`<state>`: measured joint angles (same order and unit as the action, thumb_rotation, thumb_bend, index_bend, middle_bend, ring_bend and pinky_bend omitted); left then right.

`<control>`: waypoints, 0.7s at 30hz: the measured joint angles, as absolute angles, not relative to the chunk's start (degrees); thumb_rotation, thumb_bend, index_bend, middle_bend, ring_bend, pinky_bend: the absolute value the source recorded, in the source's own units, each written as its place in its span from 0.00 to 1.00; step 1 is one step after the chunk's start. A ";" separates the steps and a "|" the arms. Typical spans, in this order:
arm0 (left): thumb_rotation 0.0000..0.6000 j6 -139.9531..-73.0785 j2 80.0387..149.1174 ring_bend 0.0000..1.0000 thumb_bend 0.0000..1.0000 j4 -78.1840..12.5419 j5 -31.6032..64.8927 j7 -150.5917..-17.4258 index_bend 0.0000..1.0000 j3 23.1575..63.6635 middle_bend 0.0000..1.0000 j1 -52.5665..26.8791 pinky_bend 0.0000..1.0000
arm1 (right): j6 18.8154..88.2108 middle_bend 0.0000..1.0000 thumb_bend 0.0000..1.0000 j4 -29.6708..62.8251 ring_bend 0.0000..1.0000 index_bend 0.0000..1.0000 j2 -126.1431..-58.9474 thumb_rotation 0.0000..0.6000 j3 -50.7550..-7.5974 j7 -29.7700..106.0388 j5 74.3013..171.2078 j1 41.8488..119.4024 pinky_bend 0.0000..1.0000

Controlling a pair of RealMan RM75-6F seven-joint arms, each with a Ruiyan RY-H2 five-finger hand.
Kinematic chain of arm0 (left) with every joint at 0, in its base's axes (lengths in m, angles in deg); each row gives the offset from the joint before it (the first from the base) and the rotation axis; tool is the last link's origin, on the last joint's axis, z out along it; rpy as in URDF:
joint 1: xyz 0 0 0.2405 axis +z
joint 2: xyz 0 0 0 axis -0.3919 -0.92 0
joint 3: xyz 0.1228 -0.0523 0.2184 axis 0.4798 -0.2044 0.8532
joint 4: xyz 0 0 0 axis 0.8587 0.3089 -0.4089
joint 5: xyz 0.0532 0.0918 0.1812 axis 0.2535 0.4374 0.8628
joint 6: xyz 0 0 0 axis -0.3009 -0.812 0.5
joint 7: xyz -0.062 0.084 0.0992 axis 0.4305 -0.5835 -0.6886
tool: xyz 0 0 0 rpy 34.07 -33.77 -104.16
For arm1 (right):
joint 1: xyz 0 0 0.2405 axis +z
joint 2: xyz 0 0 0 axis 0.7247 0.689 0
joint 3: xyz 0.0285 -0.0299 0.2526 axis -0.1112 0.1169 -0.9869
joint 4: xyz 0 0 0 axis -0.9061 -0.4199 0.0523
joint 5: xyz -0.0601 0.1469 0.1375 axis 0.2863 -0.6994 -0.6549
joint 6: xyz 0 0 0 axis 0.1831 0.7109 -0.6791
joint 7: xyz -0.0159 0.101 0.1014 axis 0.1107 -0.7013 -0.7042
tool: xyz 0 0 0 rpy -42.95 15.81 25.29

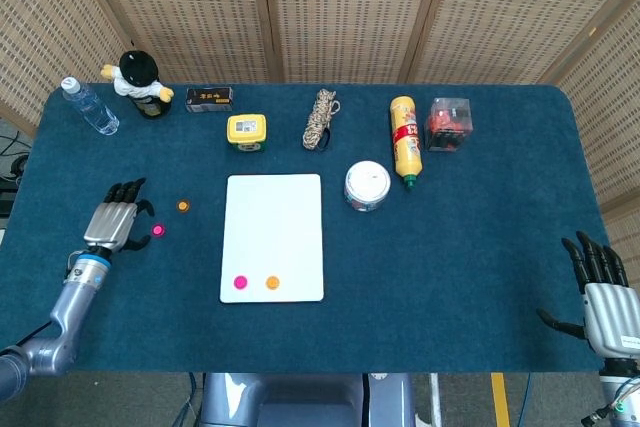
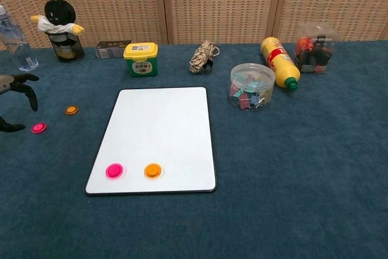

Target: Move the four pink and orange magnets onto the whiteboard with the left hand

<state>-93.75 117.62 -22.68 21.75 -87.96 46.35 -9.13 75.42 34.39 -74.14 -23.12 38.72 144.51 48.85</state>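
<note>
Left robot hand (image 1: 113, 220) released, fingers apart, over blue-carpeted table (image 1: 450, 267); wicker screens (image 1: 340, 7) behind.

Pink magnet (image 2: 114, 170) and orange magnet (image 2: 153, 170) are being shown on white whiteboard (image 2: 160, 125); another pink magnet (image 2: 39, 128) and orange magnet (image 2: 71, 110) are being shown on blue tablecloth (image 2: 291, 168).

pink magnets (image 1: 239, 282) 2 | orange magnets (image 1: 272, 282) 2 | whiteboard (image 1: 274, 222) 1
</note>
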 measured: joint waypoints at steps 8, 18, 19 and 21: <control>1.00 -92.14 119.84 0.00 0.31 -18.94 23.23 -85.54 0.40 46.31 0.00 -9.41 0.00 | 75.29 0.00 0.00 34.49 0.00 0.00 -74.11 1.00 -23.15 38.83 144.37 48.87 0.00; 1.00 -90.70 121.76 0.00 0.31 -16.19 23.03 -86.06 0.42 45.86 0.00 -9.76 0.00 | 75.13 0.00 0.00 34.58 0.00 0.00 -74.01 1.00 -23.20 38.75 144.17 48.88 0.00; 1.00 -90.51 121.88 0.00 0.31 -15.98 22.92 -86.07 0.42 45.80 0.00 -9.75 0.00 | 75.11 0.00 0.00 34.61 0.00 0.00 -74.00 1.00 -23.20 38.78 144.15 48.89 0.00; 1.00 -90.12 122.11 0.00 0.31 -15.59 22.74 -86.04 0.42 45.67 0.00 -9.75 0.00 | 75.09 0.00 0.00 34.64 0.00 0.00 -73.99 1.00 -23.20 38.83 144.13 48.89 0.00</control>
<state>-90.12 122.11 -15.59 22.74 -86.04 45.67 -9.75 75.09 34.64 -73.99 -23.20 38.83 144.13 48.89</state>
